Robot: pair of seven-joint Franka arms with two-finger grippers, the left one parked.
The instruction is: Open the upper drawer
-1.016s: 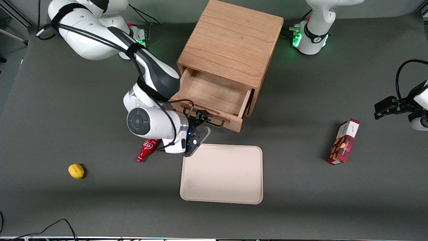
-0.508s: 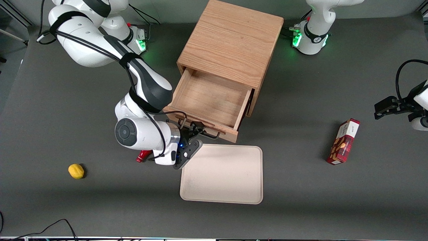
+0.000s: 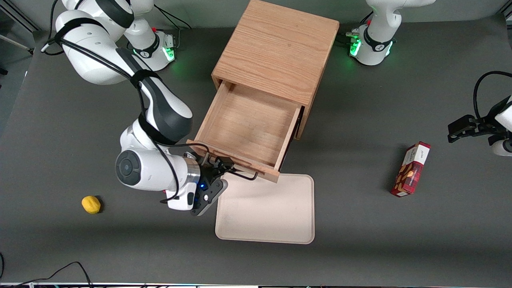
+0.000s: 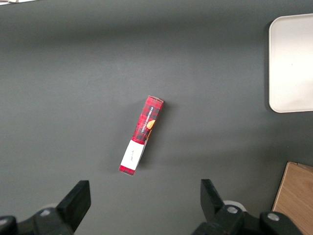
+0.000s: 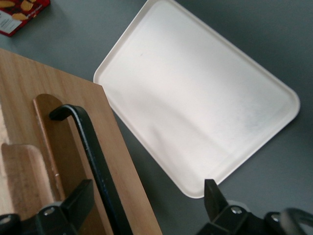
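Front view: upper drawer [image 3: 246,128] of the oak cabinet [image 3: 276,48] drawn well out, bare floor showing, nothing inside; its front edge now overhangs the cream tray's [image 3: 266,212] nearest corner. A second ago it was a little over half this far out, with a gap between it and the tray, so the pull is nearly run. Claw [image 3: 219,170] sits at the black wire handle [image 3: 240,174], at the end toward the working arm; wrist view shows its fingers spread, handle bar passing by one of them, not pinched. Looks hooked rather than gripped. Judgement: task about done, little travel left. Outward: yellow lump [image 3: 91,204] toward working arm's end of tabletop, red snack box [image 3: 411,169] toward parked arm's.
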